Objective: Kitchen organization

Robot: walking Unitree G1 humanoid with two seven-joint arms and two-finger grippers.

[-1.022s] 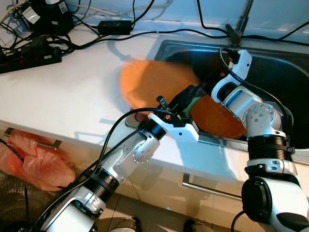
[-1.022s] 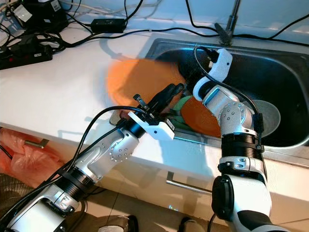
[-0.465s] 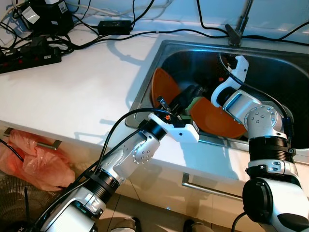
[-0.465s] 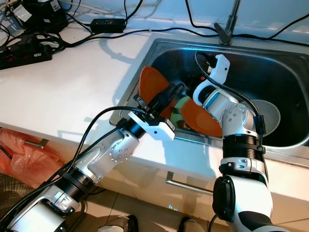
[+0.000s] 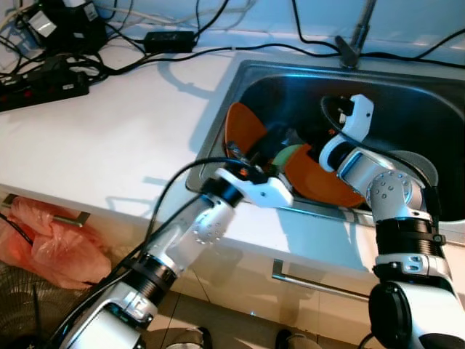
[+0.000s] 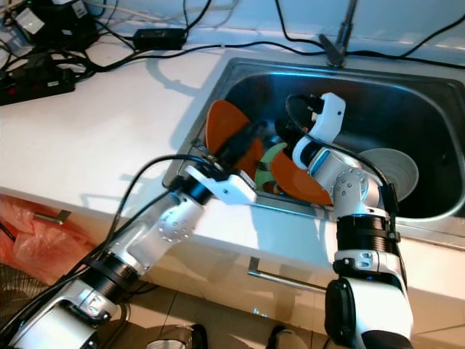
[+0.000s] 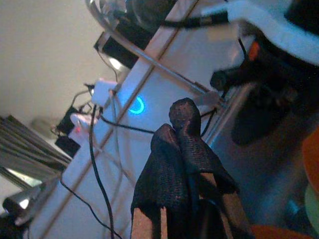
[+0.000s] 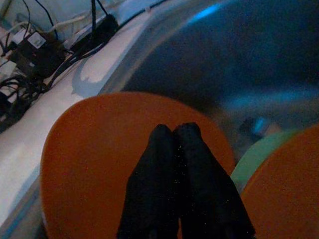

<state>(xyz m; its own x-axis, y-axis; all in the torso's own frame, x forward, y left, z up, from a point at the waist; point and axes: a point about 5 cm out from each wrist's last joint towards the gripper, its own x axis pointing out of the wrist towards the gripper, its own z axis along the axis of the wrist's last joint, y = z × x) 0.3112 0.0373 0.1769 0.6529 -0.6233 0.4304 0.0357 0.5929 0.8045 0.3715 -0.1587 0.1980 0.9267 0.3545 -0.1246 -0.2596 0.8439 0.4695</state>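
Note:
An orange plate (image 5: pixel 242 129) leans on edge against the left wall of the steel sink (image 5: pixel 305 70). My left gripper (image 5: pixel 266 140) reaches over the sink's front rim right beside that plate; its fingers (image 7: pixel 172 149) are pressed together with nothing seen between them. My right gripper (image 8: pixel 172 131) is down inside the sink, shut, its tips pointing at the same orange plate (image 8: pixel 104 144). A second orange plate (image 5: pixel 325 185) lies tilted by the front wall, with a green plate (image 5: pixel 290 154) tucked behind it. A grey plate (image 6: pixel 393 169) rests on the sink floor at the right.
The faucet (image 5: pixel 357 35) stands at the sink's back rim. Power strips and tangled cables (image 5: pixel 45 78) crowd the far left of the white counter (image 5: pixel 123 138). An orange plastic bag (image 5: pixel 51 247) hangs below the counter, and a drawer handle (image 5: pixel 320 287) sits under the sink.
The orange plate went from a blur over the counter edge into the sink, where it now leans on the left wall. My left arm has shifted slightly left.

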